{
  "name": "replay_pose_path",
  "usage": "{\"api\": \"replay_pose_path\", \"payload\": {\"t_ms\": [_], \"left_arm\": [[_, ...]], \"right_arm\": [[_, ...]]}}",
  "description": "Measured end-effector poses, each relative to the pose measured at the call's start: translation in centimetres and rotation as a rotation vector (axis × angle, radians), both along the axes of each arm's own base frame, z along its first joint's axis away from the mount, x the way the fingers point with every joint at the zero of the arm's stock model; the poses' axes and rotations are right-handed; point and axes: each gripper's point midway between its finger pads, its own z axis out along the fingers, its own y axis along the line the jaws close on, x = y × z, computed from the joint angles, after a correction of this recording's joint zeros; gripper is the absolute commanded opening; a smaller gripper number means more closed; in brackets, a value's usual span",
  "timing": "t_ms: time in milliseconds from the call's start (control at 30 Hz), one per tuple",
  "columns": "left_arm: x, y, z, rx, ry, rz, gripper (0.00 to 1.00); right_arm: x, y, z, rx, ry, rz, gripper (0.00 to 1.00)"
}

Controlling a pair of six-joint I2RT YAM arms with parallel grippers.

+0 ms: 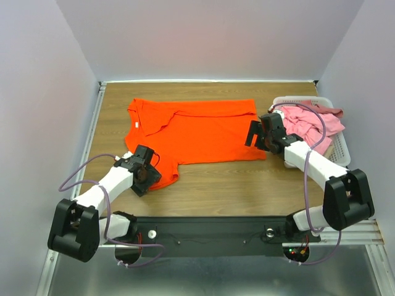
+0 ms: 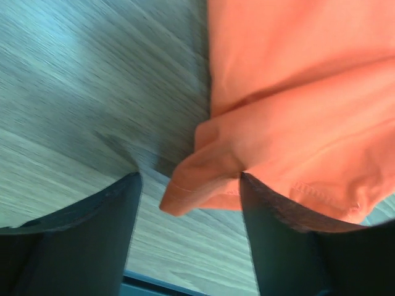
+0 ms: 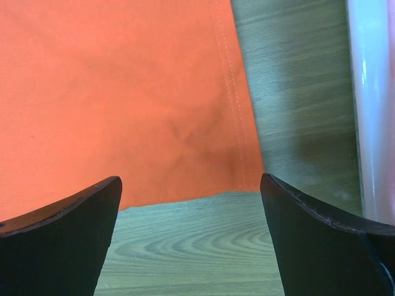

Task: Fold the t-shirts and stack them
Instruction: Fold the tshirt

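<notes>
Top external view had the orange shirt (image 1: 197,132) flat on the table (image 1: 247,179), lengthwise left to right. Its near sleeve tip lay between the spread jaws of the left gripper (image 2: 188,185); the right gripper (image 3: 191,185), spread and empty, hovered over the near hem corner.

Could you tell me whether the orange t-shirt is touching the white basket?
Apart: the right wrist view shows bare wood between the orange t-shirt and the white basket.
</notes>
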Motion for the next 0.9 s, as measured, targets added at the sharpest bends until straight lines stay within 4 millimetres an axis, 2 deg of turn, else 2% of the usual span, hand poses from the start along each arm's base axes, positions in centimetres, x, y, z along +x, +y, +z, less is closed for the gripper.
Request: {"api": "replay_pose_path", "payload": {"t_ms": [67, 100, 267, 300, 467, 633, 767, 900], "left_arm": [[0.0, -0.2, 0.1, -0.008, -0.005, 0.001, 0.55], [0.1, -0.3, 0.2, -0.012, -0.008, 0.002, 0.46], [0.2, -0.4, 0.2, -0.019, -0.014, 0.012, 0.15], [0.3, -0.5, 0.1, -0.019, -0.014, 0.014, 0.02], [0.3, -0.3, -0.2, -0.008, -0.003, 0.017, 0.0], [0.6, -0.2, 0.0, -0.004, -0.037, 0.006, 0.0], [0.7, -0.3, 0.4, -0.02, -0.078, -0.012, 0.0], [1.2, -0.7, 0.7, -0.035, -0.105, -0.035, 0.0]], "right_arm": [[0.0, -0.1, 0.1, -0.002, -0.003, -0.005, 1.0], [0.0, -0.1, 0.2, 0.0, -0.006, -0.008, 1.0], [0.1, -0.2, 0.5, 0.005, -0.019, -0.026, 1.0], [0.0, -0.3, 0.5, 0.006, -0.02, -0.031, 1.0], [-0.9, -0.8, 0.0, 0.01, -0.013, -0.06, 1.0], [-2.1, -1.2, -1.6, 0.016, 0.029, -0.094, 1.0], [-2.2, -0.9, -3.1, 0.03, 0.075, -0.109, 0.93], [-2.3, -0.8, -5.4, 0.028, 0.143, -0.145, 0.88]]}}
